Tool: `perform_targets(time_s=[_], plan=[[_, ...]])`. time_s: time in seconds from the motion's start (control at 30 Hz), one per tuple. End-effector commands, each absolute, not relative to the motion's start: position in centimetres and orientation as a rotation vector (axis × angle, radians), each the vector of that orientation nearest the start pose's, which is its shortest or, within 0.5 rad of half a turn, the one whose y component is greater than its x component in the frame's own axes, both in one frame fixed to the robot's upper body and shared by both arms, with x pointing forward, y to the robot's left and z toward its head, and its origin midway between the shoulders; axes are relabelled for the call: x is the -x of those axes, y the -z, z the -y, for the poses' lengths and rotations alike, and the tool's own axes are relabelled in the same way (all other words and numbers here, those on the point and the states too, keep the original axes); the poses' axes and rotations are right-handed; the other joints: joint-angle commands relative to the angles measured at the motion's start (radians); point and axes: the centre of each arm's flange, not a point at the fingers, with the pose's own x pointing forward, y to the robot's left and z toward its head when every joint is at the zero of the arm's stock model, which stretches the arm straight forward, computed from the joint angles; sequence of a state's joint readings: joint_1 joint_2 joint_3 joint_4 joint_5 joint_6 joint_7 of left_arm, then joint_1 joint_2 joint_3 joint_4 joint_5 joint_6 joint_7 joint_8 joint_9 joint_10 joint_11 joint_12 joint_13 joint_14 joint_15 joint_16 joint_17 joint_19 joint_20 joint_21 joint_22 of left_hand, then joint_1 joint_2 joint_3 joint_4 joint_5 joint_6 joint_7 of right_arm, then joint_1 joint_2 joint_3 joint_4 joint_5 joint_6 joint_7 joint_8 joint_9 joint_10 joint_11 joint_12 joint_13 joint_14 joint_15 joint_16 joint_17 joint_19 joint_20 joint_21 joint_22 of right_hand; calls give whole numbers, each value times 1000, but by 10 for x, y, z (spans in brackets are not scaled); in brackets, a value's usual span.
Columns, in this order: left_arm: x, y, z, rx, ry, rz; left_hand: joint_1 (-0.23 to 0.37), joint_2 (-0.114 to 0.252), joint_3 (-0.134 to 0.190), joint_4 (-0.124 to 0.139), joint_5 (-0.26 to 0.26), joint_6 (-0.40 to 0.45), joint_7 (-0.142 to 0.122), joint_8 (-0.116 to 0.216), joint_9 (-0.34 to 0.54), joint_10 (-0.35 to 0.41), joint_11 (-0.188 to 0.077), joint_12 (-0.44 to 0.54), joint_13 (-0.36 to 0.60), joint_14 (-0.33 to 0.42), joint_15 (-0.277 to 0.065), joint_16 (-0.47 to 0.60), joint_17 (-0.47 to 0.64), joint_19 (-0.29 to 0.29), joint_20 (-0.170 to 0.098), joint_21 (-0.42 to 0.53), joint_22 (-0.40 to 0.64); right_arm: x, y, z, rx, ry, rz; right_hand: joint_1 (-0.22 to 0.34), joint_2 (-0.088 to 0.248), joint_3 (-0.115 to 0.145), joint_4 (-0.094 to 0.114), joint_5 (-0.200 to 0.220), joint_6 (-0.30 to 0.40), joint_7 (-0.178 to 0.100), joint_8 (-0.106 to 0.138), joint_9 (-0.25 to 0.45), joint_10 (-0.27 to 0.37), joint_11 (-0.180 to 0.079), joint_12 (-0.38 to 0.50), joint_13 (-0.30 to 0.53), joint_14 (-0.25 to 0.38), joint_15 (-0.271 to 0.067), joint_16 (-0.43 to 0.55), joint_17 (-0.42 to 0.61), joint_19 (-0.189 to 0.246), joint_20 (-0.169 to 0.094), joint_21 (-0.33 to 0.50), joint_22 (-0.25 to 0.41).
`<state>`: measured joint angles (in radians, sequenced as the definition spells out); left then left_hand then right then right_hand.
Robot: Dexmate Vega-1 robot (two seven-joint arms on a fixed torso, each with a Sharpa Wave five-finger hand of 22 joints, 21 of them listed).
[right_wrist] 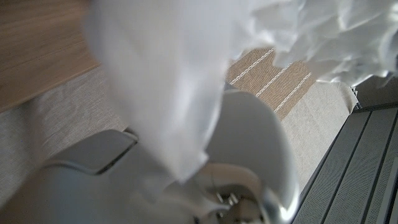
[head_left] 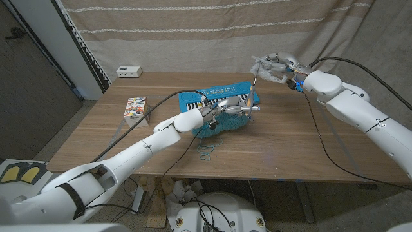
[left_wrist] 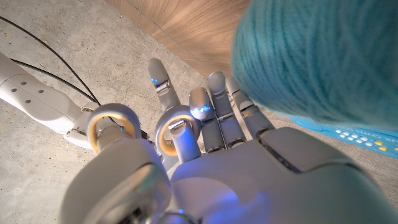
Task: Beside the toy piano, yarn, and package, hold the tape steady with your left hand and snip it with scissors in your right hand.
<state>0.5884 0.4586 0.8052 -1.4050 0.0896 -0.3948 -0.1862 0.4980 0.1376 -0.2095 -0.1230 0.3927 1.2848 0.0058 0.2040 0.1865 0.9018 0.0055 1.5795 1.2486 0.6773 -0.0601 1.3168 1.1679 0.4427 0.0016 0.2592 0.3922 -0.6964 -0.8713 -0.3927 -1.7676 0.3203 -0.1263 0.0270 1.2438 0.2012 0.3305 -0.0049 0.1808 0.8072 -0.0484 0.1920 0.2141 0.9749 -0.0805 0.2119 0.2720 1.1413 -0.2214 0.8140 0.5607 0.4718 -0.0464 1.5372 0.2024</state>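
While the left hand [head_left: 235, 108] hovers low over the middle of the wooden table [head_left: 290, 148], it sits right above the blue toy piano [head_left: 212, 96] and the teal yarn [head_left: 222, 126]. The yarn ball lies against the piano's near side, with a loose strand [head_left: 206, 152] curling toward the near edge. From the left wrist, the fingers [left_wrist: 217, 102] reach out nearly straight and close together, the scissors' ring handles around the thumb and a finger, the yarn [left_wrist: 317, 56] looming just beside them and a corner of the piano [left_wrist: 360, 134] under it. Whether the thumb side pinches anything else, I cannot tell.

Up at the far right, the right hand [head_left: 275, 66] is raised above the table's far edge, well clear of the wood. White crumpled material [head_left: 262, 63] bunches around it, and in the right wrist view that same white film [right_wrist: 161, 81] drapes across the back of the hand [right_wrist: 249, 143]. Gripped or merely draped, I cannot tell, and the fingers are hidden under it. No scissors can be picked out in that bundle.

The pair of scissors slants from the left hand's fingers up to the white material at the right hand, over the piano's right end. It is the left hand that really has them.

Over on the left, the small colourful package [head_left: 136, 107] stands apart from the piano, and a white box [head_left: 129, 71] sits at the far edge.
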Motion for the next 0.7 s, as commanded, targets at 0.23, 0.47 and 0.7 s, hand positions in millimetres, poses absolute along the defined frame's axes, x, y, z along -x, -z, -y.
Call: perform_targets(time_s=[0.23,0.47,0.7], plan=[[-595,6,-36,-884,750,897,65,59,49,-7,-5,71,66,2,-2,137,-141,6,1,-4,-120,3,10,0,-4,8,5,-577,-135,288,685,-172,653,4,-4,-2,-3,-1,2,0,-2,1,7,-3,7,4,2,-10,5,-1,9,-156,7,1],[-596,7,-36,-866,748,897,174,78,198,5,-30,62,67,2,-2,127,-138,6,1,-9,-117,-11,17,-10,2,19,20,-576,-136,288,696,-169,655,3,-4,-3,-3,-1,2,-2,-1,1,7,0,7,4,2,-10,7,-1,9,-156,7,2],[-596,8,-37,-820,740,920,207,77,280,28,-50,54,71,0,-2,128,-137,6,1,-14,-117,-10,39,-12,-4,28,32,-576,-136,291,698,-160,646,3,-5,-3,-3,-1,3,-1,-1,1,6,-2,6,4,6,-10,11,0,10,-156,8,2]])
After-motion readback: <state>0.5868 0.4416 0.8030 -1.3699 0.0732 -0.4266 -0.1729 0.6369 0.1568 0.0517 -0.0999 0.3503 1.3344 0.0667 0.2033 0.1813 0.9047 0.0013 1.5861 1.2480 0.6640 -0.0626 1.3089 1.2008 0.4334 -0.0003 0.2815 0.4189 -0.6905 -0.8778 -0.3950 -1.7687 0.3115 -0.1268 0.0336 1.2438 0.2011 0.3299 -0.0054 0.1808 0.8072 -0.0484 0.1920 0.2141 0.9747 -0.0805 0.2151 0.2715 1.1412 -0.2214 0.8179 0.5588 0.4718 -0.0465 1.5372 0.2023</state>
